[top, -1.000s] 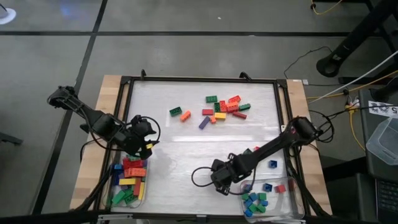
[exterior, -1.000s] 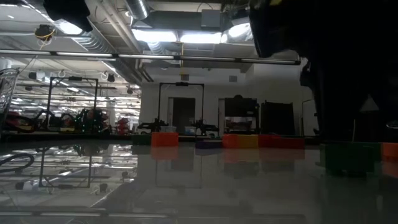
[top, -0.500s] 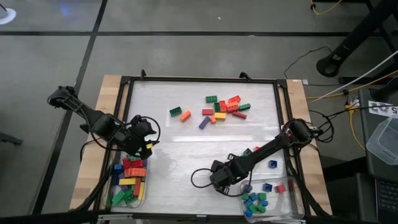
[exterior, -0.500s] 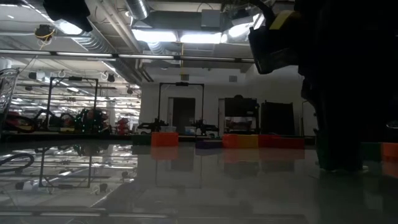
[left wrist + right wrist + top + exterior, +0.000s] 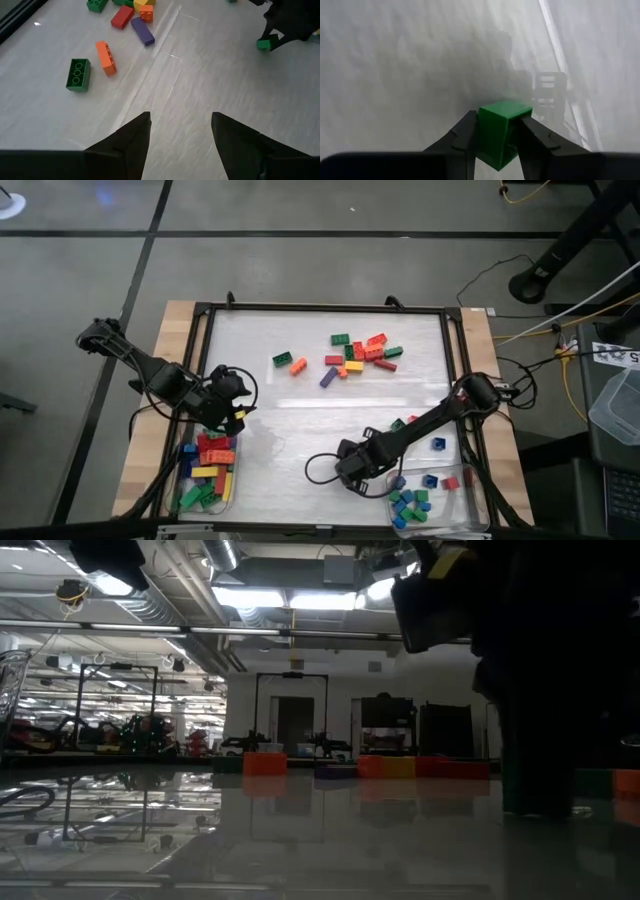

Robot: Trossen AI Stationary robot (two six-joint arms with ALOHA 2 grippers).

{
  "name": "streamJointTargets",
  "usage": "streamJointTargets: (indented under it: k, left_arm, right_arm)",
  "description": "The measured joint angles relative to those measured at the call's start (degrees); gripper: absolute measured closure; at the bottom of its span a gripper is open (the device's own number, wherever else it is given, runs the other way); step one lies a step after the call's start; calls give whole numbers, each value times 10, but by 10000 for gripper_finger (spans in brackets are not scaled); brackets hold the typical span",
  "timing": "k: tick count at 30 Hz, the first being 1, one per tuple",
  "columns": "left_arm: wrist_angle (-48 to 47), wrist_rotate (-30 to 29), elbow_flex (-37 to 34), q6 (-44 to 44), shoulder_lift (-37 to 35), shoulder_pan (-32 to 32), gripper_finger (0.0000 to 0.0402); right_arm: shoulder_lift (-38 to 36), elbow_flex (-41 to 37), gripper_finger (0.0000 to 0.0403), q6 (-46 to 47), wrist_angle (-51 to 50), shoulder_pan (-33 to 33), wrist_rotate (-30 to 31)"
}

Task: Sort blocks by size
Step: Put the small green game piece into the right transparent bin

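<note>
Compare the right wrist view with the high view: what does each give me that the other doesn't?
Only the right wrist view shows the right gripper closed on a small green block, fingers against its sides.

Only the high view shows the layout: loose blocks scattered on the far part of the table, the left tray of long blocks, the right tray of small ones, and the left gripper part open above the bare table just beyond the left tray.

Both share the white table surface and the right gripper, which from above sits beside the right tray with its block hidden.
</note>
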Motion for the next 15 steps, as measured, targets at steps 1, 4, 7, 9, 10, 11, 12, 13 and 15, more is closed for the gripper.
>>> streamJointTargets:
  k: [1, 4, 7, 9, 10, 11, 12, 13, 15]
  left_arm:
    - [1, 0, 0, 0, 0, 0, 204]
    - [8, 0, 0, 0, 0, 1, 204]
    - [35, -3, 0, 7, 5, 1, 204]
    - [54, -5, 0, 22, 14, 1, 204]
    - [66, -5, 0, 34, 20, 1, 204]
    - [79, -7, 0, 45, 28, 2, 204]
    - [91, -7, 0, 59, 37, 5, 204]
    - [104, -7, 0, 73, 48, 8, 204]
    - [132, -7, 0, 103, 71, 19, 204]
  right_arm:
    - [1, 6, 300, -6, -1, 0, -1]
    - [2, 38, 302, -33, -23, 0, 0]
    - [1, 77, 296, -51, -71, 0, -2]
    - [1, 108, 295, -64, -106, 0, -5]
    - [1, 125, 296, -71, -121, 0, -6]
    - [1, 143, 298, -78, -141, 0, -9]
    - [1, 162, 299, -83, -163, 0, -16]
    - [1, 180, 300, -89, -179, 0, -23]
    - [1, 217, 300, -98, -208, 3, -44]
